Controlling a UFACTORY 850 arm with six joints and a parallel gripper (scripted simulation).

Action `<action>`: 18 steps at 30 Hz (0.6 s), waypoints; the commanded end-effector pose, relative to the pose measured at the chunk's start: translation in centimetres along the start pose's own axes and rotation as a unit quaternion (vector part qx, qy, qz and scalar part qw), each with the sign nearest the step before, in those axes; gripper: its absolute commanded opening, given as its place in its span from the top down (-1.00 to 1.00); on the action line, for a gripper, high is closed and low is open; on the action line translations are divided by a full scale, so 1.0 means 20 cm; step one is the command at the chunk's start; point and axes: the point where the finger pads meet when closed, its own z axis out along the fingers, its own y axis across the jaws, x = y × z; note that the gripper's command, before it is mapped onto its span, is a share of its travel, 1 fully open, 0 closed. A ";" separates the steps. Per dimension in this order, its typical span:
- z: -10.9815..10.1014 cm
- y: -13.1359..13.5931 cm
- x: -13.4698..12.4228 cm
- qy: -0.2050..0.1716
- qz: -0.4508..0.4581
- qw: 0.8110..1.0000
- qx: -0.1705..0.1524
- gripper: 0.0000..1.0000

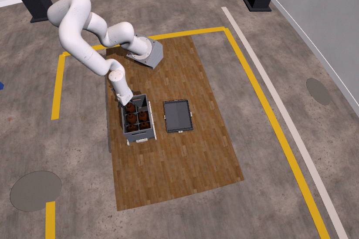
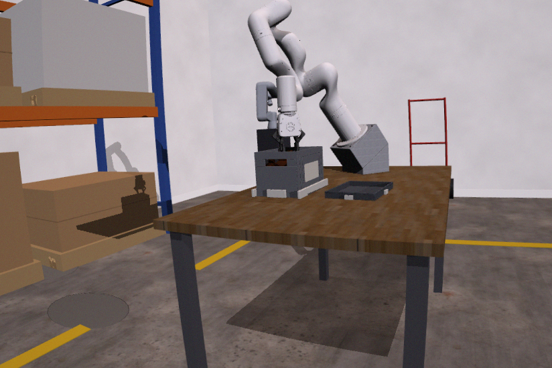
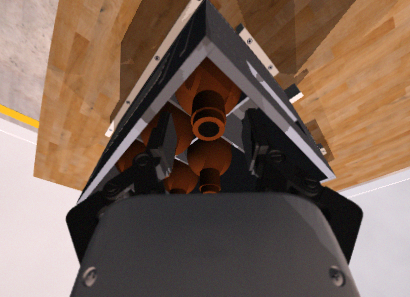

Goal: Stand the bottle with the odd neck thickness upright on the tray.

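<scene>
Hand: the hand [image 1: 126,106] [image 2: 289,149] [image 3: 208,123] is released, its two fingers standing apart on either side of a bottle's neck, with a gap on each side; it points down into the crate.
Bottle at the hand: the corner bottle [image 1: 130,108] [image 3: 208,116] stands upright in its compartment, on the crate side away from the tray and at the end nearest the arm's base.
Other bottles: two more, the middle bottle [image 1: 131,118] and the end bottle [image 1: 132,128], share its row; a pair, one bottle [image 1: 143,116] and another [image 1: 144,126], stand in the row nearer the tray.
Odd bottle: in the crate, as all five are; which neck differs, I cannot tell.
Crate: the grey crate [image 1: 139,136] [image 2: 277,181] [image 3: 206,26] sits level on the desk [image 1: 185,155] [image 2: 311,221] [image 3: 85,49], pale strips along its foot.
Tray: the dark, shallow tray [image 1: 177,116] [image 2: 356,189] lies flat beside the crate, apart from it.
Arm: the white arm [image 1: 75,25] [image 2: 267,43] bends over from its slanted grey base [image 1: 157,53] [image 2: 374,154].
</scene>
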 end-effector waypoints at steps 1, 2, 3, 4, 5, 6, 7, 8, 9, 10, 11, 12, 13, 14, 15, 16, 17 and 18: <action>-0.06 0.00 0.00 0.001 0.000 1.000 -0.001 -0.30; -0.07 0.00 0.00 0.001 0.000 1.000 -0.001 -0.30; -0.09 0.00 0.00 0.001 0.000 1.000 -0.001 -0.30; -0.10 0.00 0.00 0.001 0.000 1.000 -0.001 -0.30; -0.12 0.00 0.00 0.001 0.000 1.000 -0.001 -0.30; -0.14 0.00 0.00 0.001 0.000 1.000 -0.001 -0.30; -0.15 0.00 0.00 0.001 0.000 1.000 -0.001 -0.30; -0.17 0.00 0.00 0.001 0.000 1.000 -0.001 -0.30; -0.19 0.00 0.00 0.001 0.000 1.000 -0.001 -0.30; -0.21 0.00 0.00 0.001 0.000 1.000 -0.001 -0.30; -0.22 0.00 0.00 0.001 0.000 1.000 -0.001 -0.30; -0.24 0.00 0.00 0.001 0.000 1.000 -0.001 -0.30; -0.25 0.00 0.00 0.001 0.000 1.000 -0.001 -0.30; -0.27 0.00 0.00 0.001 0.000 1.000 -0.001 -0.30; -0.27 0.00 0.00 0.001 0.000 1.000 -0.001 -0.30; -0.27 0.00 0.00 0.001 0.000 1.000 -0.001 -0.30; -0.28 0.00 0.00 0.001 0.000 1.000 -0.001 -0.30; -0.30 0.00 0.00 0.001 0.000 1.000 -0.001 -0.30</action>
